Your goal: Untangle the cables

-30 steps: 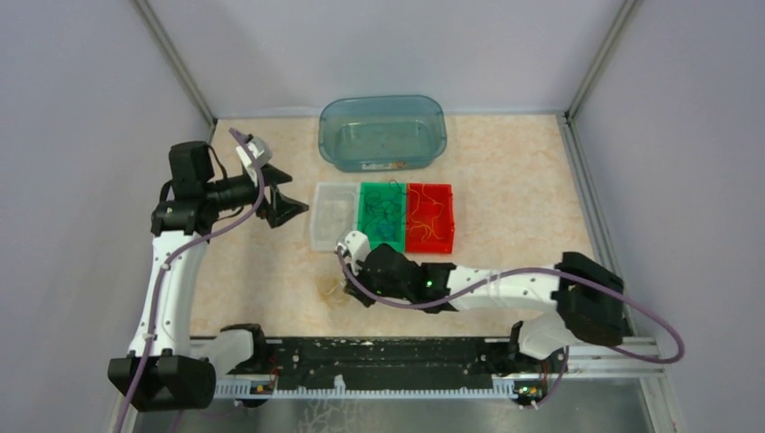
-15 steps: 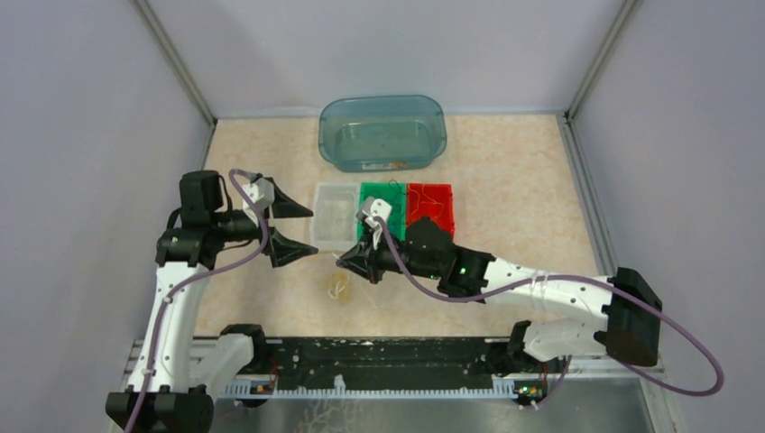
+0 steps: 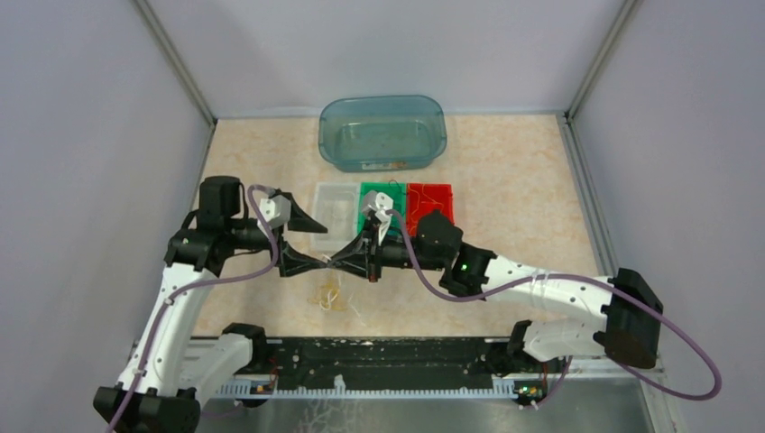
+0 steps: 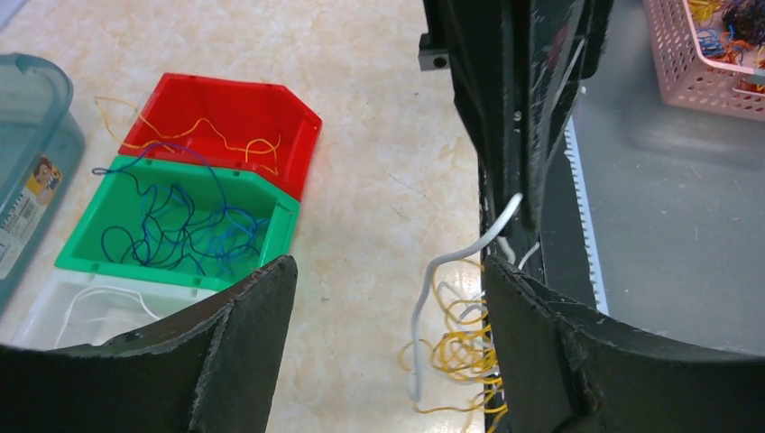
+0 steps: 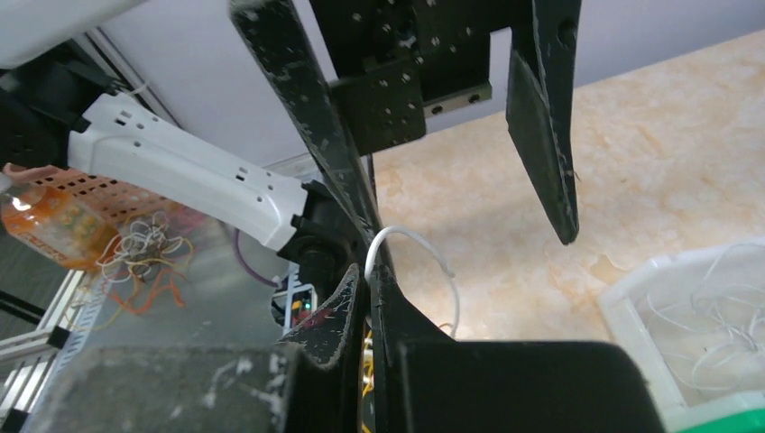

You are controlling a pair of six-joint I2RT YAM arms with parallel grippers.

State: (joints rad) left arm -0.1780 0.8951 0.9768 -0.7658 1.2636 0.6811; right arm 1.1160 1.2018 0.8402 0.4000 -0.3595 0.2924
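On the table lies a small tangle of yellow and white cables [image 3: 331,296], seen closer in the left wrist view as yellow loops [image 4: 460,354]. My right gripper [image 3: 336,261] [image 5: 368,275] is shut on a thin white cable [image 4: 417,329] [image 5: 424,245], which hangs from its tips down into the tangle. Level with it, my left gripper [image 3: 317,244] [image 4: 388,284] is open, its fingers [image 4: 244,343] on either side of the hanging white cable without touching it. One left finger sits right against the right gripper's tips.
Behind the grippers stand a clear bin [image 3: 327,200] with white wires, a green bin [image 4: 271,209] with blue wires and a red bin [image 4: 298,122] with yellow-orange wires. A blue tub [image 3: 382,133] is at the back. A pink basket [image 4: 713,63] lies off the table.
My left arm has swung right and down until its open fingers meet the right gripper's tips, and its jaws have narrowed a little. The right gripper rose from the tangle and shifted slightly left.
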